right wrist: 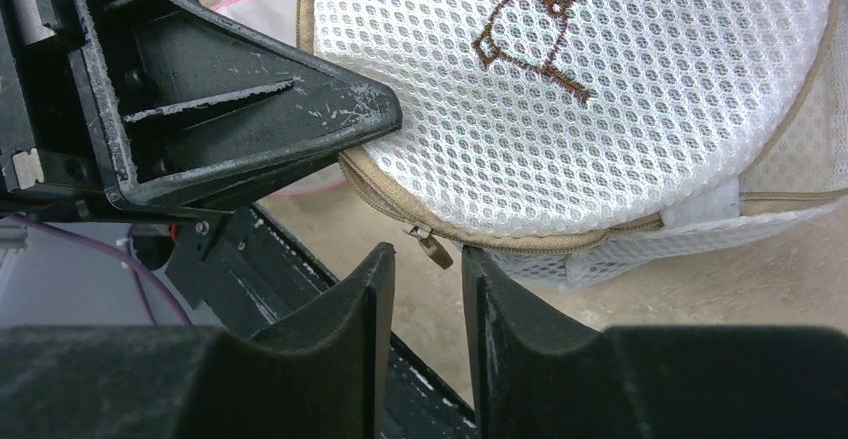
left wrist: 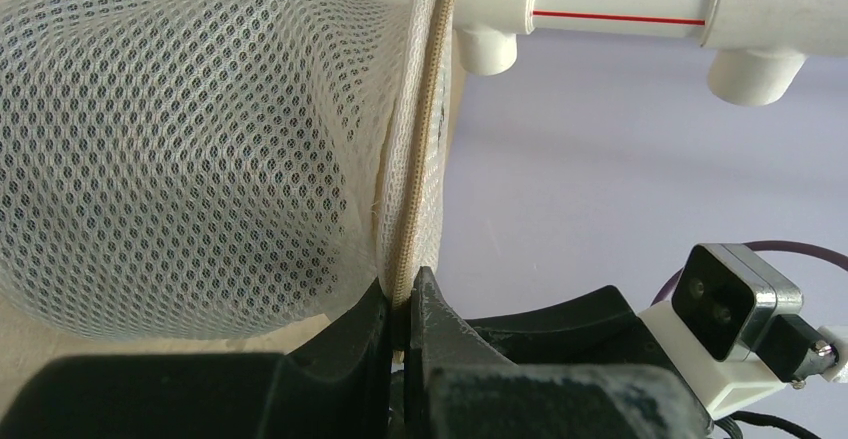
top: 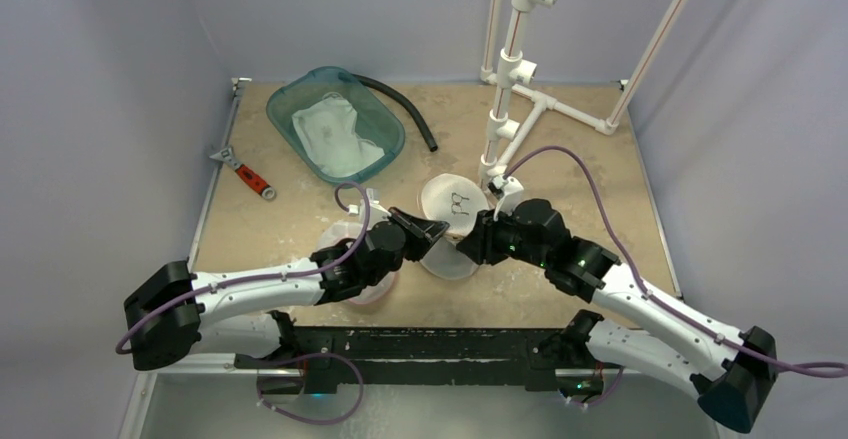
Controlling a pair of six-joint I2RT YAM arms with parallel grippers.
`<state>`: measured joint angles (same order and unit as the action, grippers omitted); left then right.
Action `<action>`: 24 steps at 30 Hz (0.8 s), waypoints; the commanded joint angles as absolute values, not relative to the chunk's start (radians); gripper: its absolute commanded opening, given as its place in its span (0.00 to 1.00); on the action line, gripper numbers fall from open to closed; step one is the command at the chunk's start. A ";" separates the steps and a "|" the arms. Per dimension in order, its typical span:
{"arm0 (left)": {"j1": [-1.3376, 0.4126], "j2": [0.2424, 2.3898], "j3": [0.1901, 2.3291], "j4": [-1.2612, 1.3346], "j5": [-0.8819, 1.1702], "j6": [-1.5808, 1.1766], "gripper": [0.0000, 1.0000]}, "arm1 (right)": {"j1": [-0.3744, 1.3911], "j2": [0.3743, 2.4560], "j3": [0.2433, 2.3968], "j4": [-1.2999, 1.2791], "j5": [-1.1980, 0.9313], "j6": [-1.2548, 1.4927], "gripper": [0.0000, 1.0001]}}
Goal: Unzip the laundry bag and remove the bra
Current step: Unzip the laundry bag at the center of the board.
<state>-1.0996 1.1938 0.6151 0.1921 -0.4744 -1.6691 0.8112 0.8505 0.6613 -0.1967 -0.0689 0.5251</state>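
White links (top: 250, 284), black joints (top: 160, 314), purple cables (top: 810, 368), scuffed black left tool (right wrist: 385, 119)

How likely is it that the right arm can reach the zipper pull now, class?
Probably yes: the zipper pull dangles just ahead of the right gripper, jaws parted, nothing between; the left gripper pinches the laundry bag at its seam, aside.

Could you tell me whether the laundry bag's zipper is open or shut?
Shut: the tan zipper runs along the laundry bag with no gap, and its pull tab hangs ungripped.
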 commanded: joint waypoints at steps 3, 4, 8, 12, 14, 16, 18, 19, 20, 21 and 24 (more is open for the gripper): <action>-1.095 1.196 0.656 0.197 -0.464 -1.679 0.00 | 0.818 0.862 0.654 -0.142 -0.040 0.540 0.26; -1.095 1.197 0.655 0.197 -0.463 -1.679 0.00 | 0.818 0.862 0.654 -0.140 -0.041 0.541 0.23; -1.095 1.191 0.652 0.192 -0.468 -1.673 0.00 | 0.819 0.861 0.658 -0.146 -0.034 0.543 0.04; -1.097 1.166 0.645 0.159 -0.490 -1.667 0.00 | 0.819 0.844 0.662 -0.176 -0.008 0.550 0.00; -1.094 1.149 0.643 0.136 -0.503 -1.661 0.00 | 0.818 0.840 0.660 -0.198 0.024 0.554 0.00; -1.092 1.131 0.635 0.122 -0.508 -1.655 0.00 | 0.819 0.845 0.659 -0.223 0.065 0.575 0.00; -1.088 1.110 0.625 0.114 -0.508 -1.647 0.00 | 0.818 0.855 0.651 -0.264 0.078 0.621 0.00; -1.087 1.099 0.620 0.107 -0.508 -1.642 0.00 | 0.818 0.859 0.648 -0.273 0.112 0.638 0.00; -1.086 1.087 0.616 0.100 -0.507 -1.639 0.00 | 0.818 0.863 0.647 -0.283 0.138 0.656 0.00; -1.085 1.077 0.610 0.094 -0.509 -1.636 0.00 | 0.819 0.867 0.645 -0.283 0.151 0.664 0.00; -1.084 1.040 0.586 0.081 -0.511 -1.633 0.00 | 0.818 0.879 0.638 -0.285 0.187 0.693 0.00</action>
<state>-1.0920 1.1011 0.6098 0.0944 -0.4843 -1.6566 0.8181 0.8631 0.6498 -0.2443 0.0834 0.6312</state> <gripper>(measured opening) 0.030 0.013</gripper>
